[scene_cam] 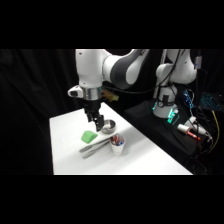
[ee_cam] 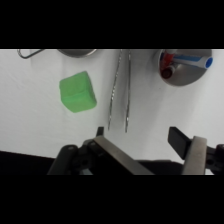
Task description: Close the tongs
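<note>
The tongs (ee_cam: 119,92) are slim silvery metal and lie flat on the white table. Their two arms run close together at the top of the wrist view and spread slightly toward their free tips. In the side view the tongs (scene_cam: 97,146) lie between the green block and the white cup. My gripper (ee_cam: 139,136) hovers above the table, open, with nothing between its fingers. The tongs' tips lie just beyond the left fingertip (ee_cam: 100,132). In the side view my gripper (scene_cam: 96,121) hangs over the back of the table, above the green block and beside the bowl.
A green block (ee_cam: 77,91) sits left of the tongs. A white cup of pens (ee_cam: 183,67) stands to their right. A small round metal bowl (scene_cam: 107,126) is behind them. The table edge (scene_cam: 150,150) runs along the right, with cables and electronics (scene_cam: 192,127) beyond.
</note>
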Motion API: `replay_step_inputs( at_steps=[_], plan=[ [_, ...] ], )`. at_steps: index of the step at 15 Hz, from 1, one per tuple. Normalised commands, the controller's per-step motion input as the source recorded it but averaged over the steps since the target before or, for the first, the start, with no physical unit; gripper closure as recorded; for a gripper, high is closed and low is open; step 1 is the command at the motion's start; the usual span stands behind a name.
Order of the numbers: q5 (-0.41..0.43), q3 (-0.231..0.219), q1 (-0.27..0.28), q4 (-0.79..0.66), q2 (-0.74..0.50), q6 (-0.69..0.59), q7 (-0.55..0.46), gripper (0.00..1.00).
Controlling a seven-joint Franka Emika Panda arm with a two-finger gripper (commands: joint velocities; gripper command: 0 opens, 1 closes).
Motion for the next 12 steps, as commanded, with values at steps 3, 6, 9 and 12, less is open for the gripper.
replay_step_inputs(
  at_steps=[3,6,9,12],
  plan=[
    [-0.153,-0.065,0.057,0.13,0.17,0.23,0.15,0.0],
    [-0.159,-0.079,0.056,0.13,0.18,0.18,0.12,0.0],
    [-0.124,-0.07,0.041,0.12,0.18,0.15,0.08,0.0],
    [-0.072,-0.043,0.02,0.12,0.17,0.13,0.03,0.0]
  ],
)
